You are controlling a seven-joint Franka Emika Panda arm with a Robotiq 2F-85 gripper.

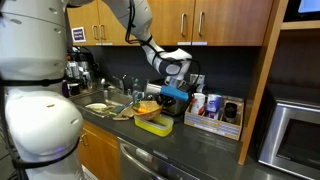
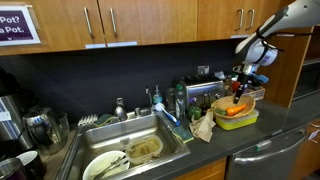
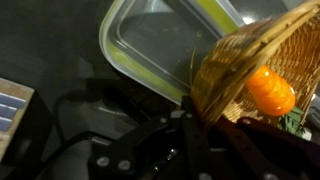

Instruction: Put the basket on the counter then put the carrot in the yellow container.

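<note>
The tan wicker basket (image 3: 255,50) sits tilted over the yellow container (image 3: 150,40), with the orange carrot (image 3: 270,90) lying inside it. My gripper (image 3: 195,115) comes in from the bottom of the wrist view and is shut on the basket's near rim. In both exterior views the basket (image 1: 148,108) (image 2: 228,106) rests on the yellow container (image 1: 155,126) (image 2: 243,121), which stands on the dark counter (image 1: 200,142) (image 2: 275,135). The gripper (image 1: 172,93) (image 2: 240,90) holds the basket by its rim. The carrot (image 2: 235,111) shows as an orange patch.
A sink (image 2: 130,150) with dirty plates lies beside the container, with bottles and a faucet (image 2: 155,100) behind it. A box of bottles (image 1: 218,110) stands next to the container. A microwave (image 1: 295,130) sits further along. A white robot body (image 1: 35,110) fills the foreground.
</note>
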